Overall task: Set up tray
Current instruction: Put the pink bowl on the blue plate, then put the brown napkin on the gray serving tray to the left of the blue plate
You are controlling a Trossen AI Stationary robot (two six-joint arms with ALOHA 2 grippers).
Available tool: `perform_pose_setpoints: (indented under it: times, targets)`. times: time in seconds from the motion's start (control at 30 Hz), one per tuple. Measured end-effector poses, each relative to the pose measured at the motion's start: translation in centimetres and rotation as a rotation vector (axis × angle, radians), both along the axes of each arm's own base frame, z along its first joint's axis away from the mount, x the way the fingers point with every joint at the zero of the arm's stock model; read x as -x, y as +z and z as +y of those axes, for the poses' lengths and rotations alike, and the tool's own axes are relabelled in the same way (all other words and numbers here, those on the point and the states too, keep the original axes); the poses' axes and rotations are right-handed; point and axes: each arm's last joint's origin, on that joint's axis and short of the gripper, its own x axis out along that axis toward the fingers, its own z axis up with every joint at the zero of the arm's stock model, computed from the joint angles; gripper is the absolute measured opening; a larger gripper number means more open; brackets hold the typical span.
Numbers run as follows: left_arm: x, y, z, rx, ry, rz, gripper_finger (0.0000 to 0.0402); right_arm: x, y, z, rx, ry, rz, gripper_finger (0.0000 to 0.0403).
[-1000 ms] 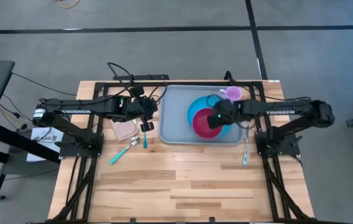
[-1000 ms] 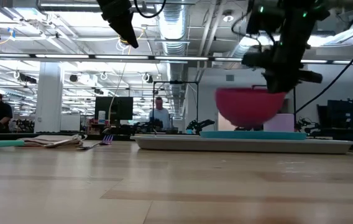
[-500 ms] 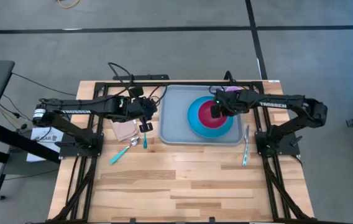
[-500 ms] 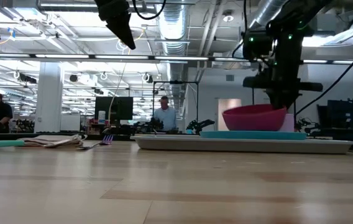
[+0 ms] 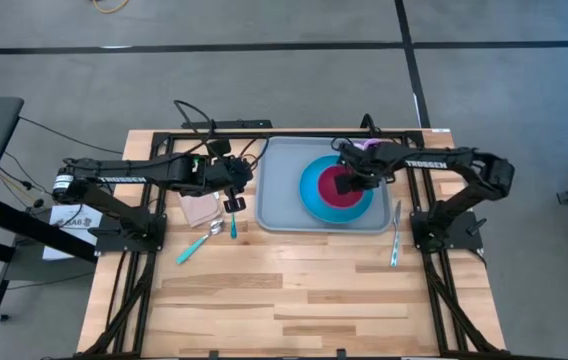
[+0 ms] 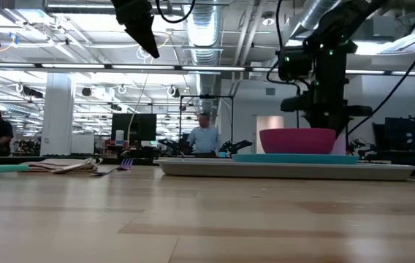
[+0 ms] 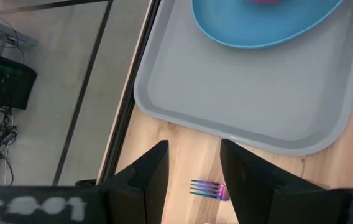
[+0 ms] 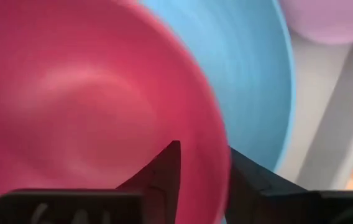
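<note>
Tray (image 5: 282, 195) at the tabletop's (image 5: 284, 290) far middle holds plate (image 5: 313, 198) and bowl (image 5: 338, 184), our right claw (image 5: 352, 180) releasing its rim, left claw (image 5: 232, 196) open; cutlery remains outside.

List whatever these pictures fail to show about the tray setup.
- Right gripper: in the right wrist view its fingers straddle the rim of the round pink plastic bowl, but whether they pinch it is unclear.
- Pale purple plastic cup: the right arm covers most of it in the high view.
- Purple fork: the left gripper's fingers hide its handle in the left wrist view.
- Large grey-blue rectangular plastic tray: cut off by the picture's edge there.
</note>
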Motion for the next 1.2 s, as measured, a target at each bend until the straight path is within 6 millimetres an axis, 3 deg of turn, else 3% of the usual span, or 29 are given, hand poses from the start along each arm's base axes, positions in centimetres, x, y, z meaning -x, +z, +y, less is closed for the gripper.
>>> perform_pose_setpoints:
  times: [0.4, 0.63, 0.8, 0.97, 1.07, 1.2]
  targets:
    - [0.8, -0.5, 0.0, 0.019, 0.024, 0.087, 0.0138, -0.1, 6.7, 0.9, 0.064, 0.042, -0.123, 0.013]
    - [4.2, -1.5, -0.3, 0.099, 0.226, 0.343, 0.0138, 0.4, 11.3, 4.9, 0.274, 0.254, -0.227, 0.0134]
    - [5.5, -1.5, -1.1, 0.073, 0.349, 0.381, 0.0138, 1.7, 12.9, 7.8, 0.409, 0.34, -0.234, 0.0134]
    - [7.2, -3.1, -2.6, 0.09, 0.282, 0.407, 0.0138, 2.4, 12.6, 10.0, 0.403, 0.432, -0.259, 0.0135]
    - [9.1, -5.3, -3.3, 0.073, 0.299, 0.415, 0.0138, 2.6, 10.8, 11.2, 0.391, 0.495, -0.25, 0.0134]
    - [12.0, -9.2, -3.7, 0.071, 0.382, 0.28, 0.0138, 2.7, 7.6, 12.4, 0.381, 0.53, -0.261, 0.0136]
